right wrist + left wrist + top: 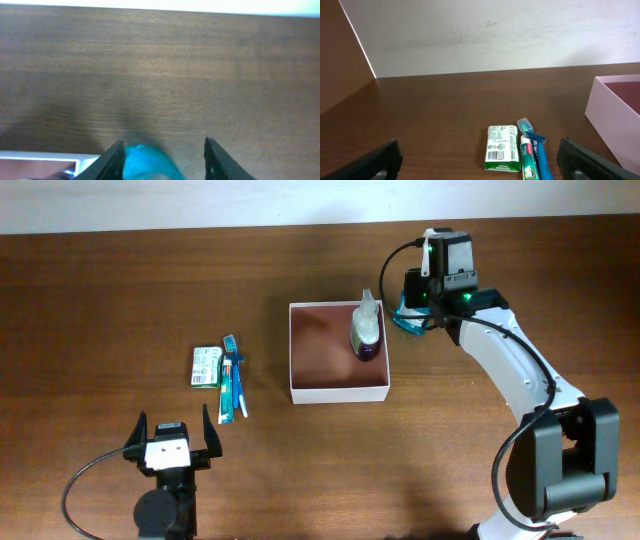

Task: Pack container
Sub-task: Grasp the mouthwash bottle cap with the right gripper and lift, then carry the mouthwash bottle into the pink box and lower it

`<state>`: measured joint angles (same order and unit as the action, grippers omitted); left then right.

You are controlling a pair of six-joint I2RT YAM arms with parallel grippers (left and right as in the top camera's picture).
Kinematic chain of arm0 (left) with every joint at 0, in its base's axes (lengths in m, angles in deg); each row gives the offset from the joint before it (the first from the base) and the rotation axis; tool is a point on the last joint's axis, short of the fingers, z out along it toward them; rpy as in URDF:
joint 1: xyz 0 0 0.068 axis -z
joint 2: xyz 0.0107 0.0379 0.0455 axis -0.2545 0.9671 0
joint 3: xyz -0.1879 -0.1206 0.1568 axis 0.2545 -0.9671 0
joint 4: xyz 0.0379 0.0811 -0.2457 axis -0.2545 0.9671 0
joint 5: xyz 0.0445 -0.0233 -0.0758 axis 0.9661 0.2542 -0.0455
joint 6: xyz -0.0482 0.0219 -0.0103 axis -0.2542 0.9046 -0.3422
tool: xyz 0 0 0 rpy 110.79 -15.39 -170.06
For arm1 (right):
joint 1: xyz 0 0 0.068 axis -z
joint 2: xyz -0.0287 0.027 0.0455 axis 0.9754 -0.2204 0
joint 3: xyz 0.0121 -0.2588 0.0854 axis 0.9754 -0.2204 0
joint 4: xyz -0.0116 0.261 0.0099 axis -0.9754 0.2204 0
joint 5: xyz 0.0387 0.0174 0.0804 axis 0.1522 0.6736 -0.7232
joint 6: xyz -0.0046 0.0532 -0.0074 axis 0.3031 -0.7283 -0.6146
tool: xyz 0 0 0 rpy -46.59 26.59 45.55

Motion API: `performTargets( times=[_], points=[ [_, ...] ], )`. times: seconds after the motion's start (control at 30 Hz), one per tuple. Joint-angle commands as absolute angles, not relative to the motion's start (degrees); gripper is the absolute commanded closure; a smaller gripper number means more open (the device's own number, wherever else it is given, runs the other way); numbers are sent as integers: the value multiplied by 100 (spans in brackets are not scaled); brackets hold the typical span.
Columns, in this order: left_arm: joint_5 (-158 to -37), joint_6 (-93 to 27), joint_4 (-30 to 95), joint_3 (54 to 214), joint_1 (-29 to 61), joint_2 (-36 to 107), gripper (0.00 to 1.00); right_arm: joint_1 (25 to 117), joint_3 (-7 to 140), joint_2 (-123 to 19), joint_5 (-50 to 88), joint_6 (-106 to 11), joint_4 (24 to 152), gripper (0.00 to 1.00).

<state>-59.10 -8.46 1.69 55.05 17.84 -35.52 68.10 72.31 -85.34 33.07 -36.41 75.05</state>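
Container mid-table, open top up. One bottle inside, at its far right corner. I count that as only item packed.

Right gripper just beside that corner, outside the wall. Fingers apart, blue item between them, gap showing on one side; not clamped, as I read it.

Well left of container, on table: green-and-white packet, toothpaste tube, both unpacked.

Left gripper near front edge, fingers spread wide, empty.

I judge task early: most items left.
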Motion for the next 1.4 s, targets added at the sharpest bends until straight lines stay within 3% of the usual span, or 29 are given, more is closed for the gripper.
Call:
performTargets(
  times=[0.0, 0.1, 0.3, 0.47, 0.7, 1.03, 1.37],
  points=[
    [-5971, -750, 172, 5473, 1773, -3576, 1, 6830, 7246, -8566, 3272, -3658, 7477, 51],
    [-5971, -750, 172, 5473, 1773, -3576, 1, 6830, 7246, -8566, 3272, -3658, 7424, 52],
    [-5971, -750, 172, 5473, 1773, -3576, 1, 6830, 7246, -8566, 3272, -3658, 7422, 73],
    [-5971, -750, 172, 5473, 1773, -3576, 1, 6830, 7248, -8562, 3296, -3523, 7420, 77],
    [-5971, -750, 172, 5473, 1773, -3576, 1, 6827, 7248, -8040, 3640, -3256, 7700, 79],
    [-5971, -750, 172, 5473, 1773, -3576, 1, 6775, 7248, -6016, 3642, -3603, 9236, 80],
    [-5971, -750, 172, 5473, 1773, -3576, 1, 5577, 7248, -4956, 3482, -3531, 10019, 81]
  ],
)
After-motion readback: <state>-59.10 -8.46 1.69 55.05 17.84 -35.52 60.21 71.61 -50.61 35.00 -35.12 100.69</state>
